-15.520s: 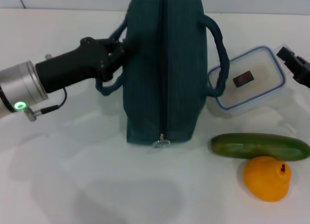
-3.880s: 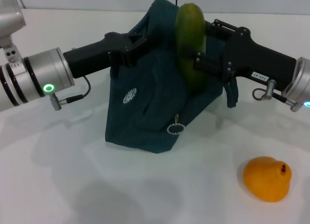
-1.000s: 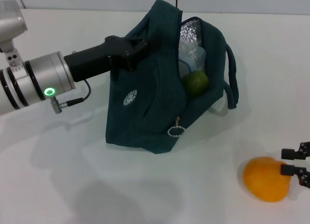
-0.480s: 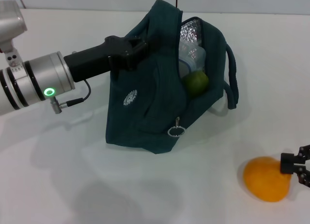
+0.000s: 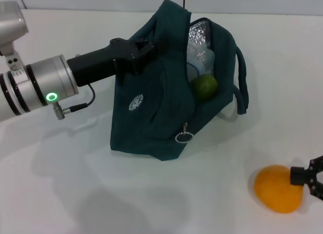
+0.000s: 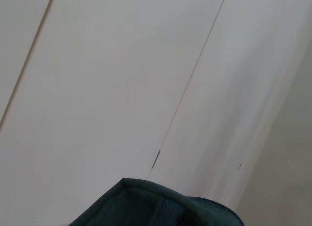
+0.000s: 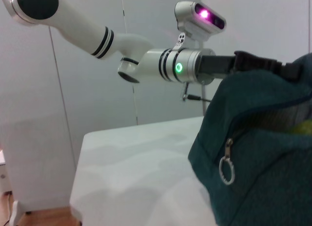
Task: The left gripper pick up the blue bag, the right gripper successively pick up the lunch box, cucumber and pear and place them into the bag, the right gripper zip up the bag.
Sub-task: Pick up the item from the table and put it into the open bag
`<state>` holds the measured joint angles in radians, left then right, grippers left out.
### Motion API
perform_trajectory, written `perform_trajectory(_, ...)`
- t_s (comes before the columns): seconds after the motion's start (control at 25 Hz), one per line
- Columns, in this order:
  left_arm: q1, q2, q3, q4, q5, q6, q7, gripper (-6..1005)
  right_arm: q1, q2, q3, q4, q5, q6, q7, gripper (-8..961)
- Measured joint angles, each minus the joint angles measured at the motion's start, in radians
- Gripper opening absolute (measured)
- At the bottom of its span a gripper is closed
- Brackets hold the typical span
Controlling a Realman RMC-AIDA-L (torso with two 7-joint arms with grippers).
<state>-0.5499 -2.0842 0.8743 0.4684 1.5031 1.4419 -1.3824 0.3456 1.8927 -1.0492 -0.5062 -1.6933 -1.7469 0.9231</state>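
- At the worktop's [image 5: 75,193] near right corner, the right tool [image 5: 303,176] is shut on the pear's [image 5: 277,188] stem; keep it shut and lift the pear towards the bag.
- The left tool [image 5: 144,49], clenched on the blue bag [image 5: 151,123], should hold its mouth wide.
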Motion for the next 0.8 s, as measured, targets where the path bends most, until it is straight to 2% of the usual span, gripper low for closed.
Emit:
perform_trajectory(0.2,0.001,0.0,0.0,-0.001,0.0,0.002,0.0,44,-0.008,0.008,0.111,0.002,0.006,-0.055,-0.048,40)
perform_trajectory(0.28,0.003,0.0,0.0,0.0,0.0,0.003,0.0,44,-0.009,0.022,0.18,0.002,0.006,-0.082,-0.069,38)
perform_trajectory(0.32,0.005,0.0,0.0,0.004,0.0,0.003,0.001,44,-0.006,0.044,0.248,0.001,0.007,-0.101,-0.086,38)
perform_trajectory(0.36,0.005,0.0,0.0,0.004,0.0,0.003,0.001,44,-0.006,0.044,0.248,0.001,0.007,-0.101,-0.086,37)
perform_trajectory(0.52,0.006,0.0,0.0,0.008,0.0,0.003,0.002,44,0.023,0.084,0.293,-0.007,0.007,-0.108,-0.098,36)
perform_trajectory(0.72,0.002,0.001,0.0,0.008,0.001,0.003,0.004,44,0.095,0.116,0.295,0.015,0.072,-0.077,-0.1,37)
perform_trajectory(0.8,0.001,0.001,0.0,0.009,0.001,0.003,0.004,44,0.14,0.122,0.289,0.048,0.107,-0.055,-0.1,37)
